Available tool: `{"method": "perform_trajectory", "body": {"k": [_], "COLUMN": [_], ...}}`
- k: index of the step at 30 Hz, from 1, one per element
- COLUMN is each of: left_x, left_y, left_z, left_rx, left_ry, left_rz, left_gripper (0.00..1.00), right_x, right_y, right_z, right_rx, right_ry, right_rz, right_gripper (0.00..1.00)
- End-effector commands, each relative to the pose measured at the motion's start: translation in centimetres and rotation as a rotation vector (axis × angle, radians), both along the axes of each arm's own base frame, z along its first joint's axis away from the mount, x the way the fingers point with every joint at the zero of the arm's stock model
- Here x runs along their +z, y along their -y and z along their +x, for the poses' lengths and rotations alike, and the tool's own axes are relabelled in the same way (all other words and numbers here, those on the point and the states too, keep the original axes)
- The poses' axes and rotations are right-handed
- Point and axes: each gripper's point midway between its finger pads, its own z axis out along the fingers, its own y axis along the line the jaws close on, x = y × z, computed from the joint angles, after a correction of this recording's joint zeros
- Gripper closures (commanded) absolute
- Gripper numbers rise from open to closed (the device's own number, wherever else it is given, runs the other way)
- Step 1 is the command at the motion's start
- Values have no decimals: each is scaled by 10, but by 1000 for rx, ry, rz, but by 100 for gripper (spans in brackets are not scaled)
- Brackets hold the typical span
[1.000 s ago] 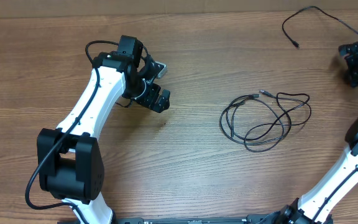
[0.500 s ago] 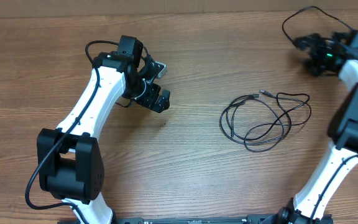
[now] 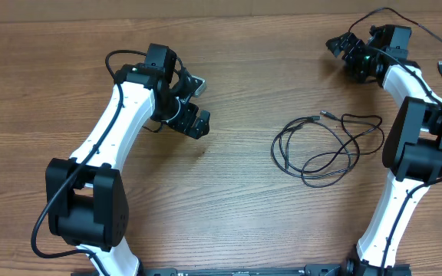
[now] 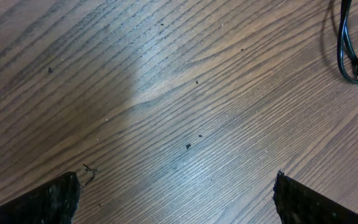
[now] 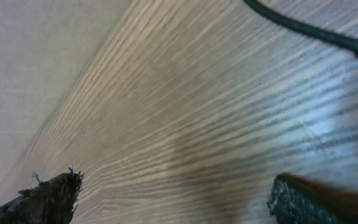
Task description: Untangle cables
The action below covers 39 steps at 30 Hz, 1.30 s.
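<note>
Left arm up, right arm low, and both empty; the left claw [image 3: 197, 103] hangs with its jaws spread wide over bare tabletop [image 3: 236, 215], well to the left of the work, and its own camera shows only wood grain between the fingertips, with a bend of black cord just creeping in at the top right corner; that looks like a waiting post, clear of the tangle yet facing it. The cables [image 3: 330, 150] lie flat right of centre, thin black loops crossing over one another, a small plug poking out at the upper edge, nothing touching them. The right claw [image 3: 342, 55] sits released at the far right corner, well apart from that bundle; its wrist view has a loose cord [image 5: 291, 23] running across the top of the picture, beside the open jaws rather than between them; my read is that it is lining up on this stray strand, so the untangling proper is not yet begun.
</note>
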Motion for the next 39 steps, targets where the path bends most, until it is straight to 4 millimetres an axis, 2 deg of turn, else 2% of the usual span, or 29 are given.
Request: {"method": "perform_trajectory", "body": {"k": [1, 5, 8, 15, 19, 21, 28, 39], "left_x": [-4, -4, -4, -4, -4, -4, -4, -4], "left_y": [4, 4, 4, 4, 4, 4, 4, 4], "left_z": [-2, -2, -2, -2, -2, -2, -2, -2], "left_rx": [-9, -9, -9, -9, -9, -9, -9, -9], "left_ry": [-11, -11, -11, -11, -11, -11, -11, -11], "left_rz": [4, 4, 4, 4, 4, 4, 4, 4], "left_gripper": [0, 0, 0, 0, 1, 0, 1, 0], "right_x": [-62, -62, -50, -7, 6, 9, 10, 6], "right_y": [-7, 9, 38, 108, 141, 157, 186, 243], "right_z": [-35, -49, -60, -94, -114, -127, -157, -220], "right_rx": [-31, -76, -161, -386, -481, -479, -334, -433], "right_ry": [-206, -269, -322, -430, -479, -520, -632, -789], "right_rz": [18, -8, -108, -389, -534, -624, -784, -725], "right_gripper": [1, 1, 0, 0, 1, 4, 3, 1]}}
